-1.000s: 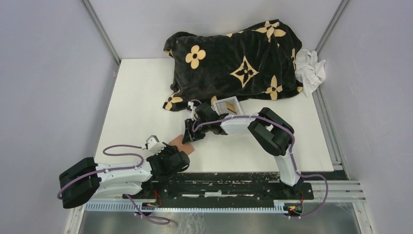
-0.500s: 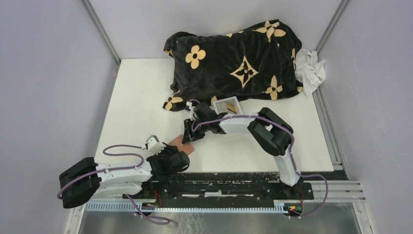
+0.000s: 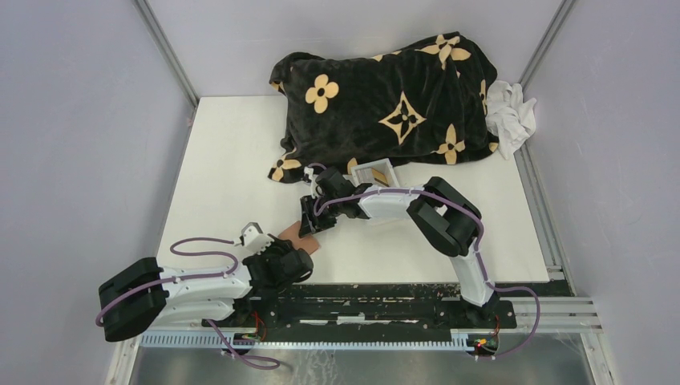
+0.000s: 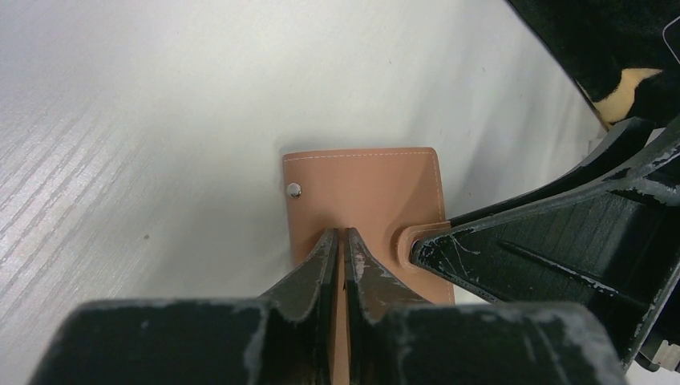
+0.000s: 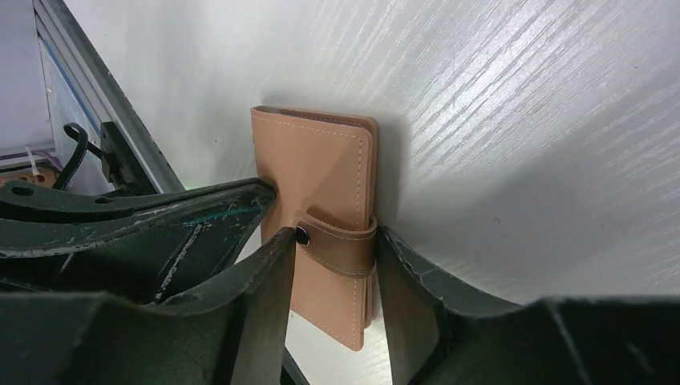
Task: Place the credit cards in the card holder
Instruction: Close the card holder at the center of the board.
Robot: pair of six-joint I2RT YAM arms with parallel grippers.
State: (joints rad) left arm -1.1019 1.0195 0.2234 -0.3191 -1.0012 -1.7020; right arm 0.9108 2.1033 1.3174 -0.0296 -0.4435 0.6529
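Your left gripper [image 4: 337, 234] is pinched almost closed on a thin edge of the card holder [image 4: 365, 184]. The left wrist view shows a sliver of tan leather between the fingers. Your right gripper [image 5: 334, 241] sits at medium width, clamping the card holder at its strap [image 5: 345, 245], which both wrist views show. The top view puts the card holder on the table [image 3: 232, 160], near the front. The clear tray [image 3: 374, 173] sits by the black blanket [image 3: 385, 96], contents unreadable.

The card holder [image 5: 329, 172] is smooth, stitched tan leather; the table [image 5: 521, 120] is matt, finely grained white.
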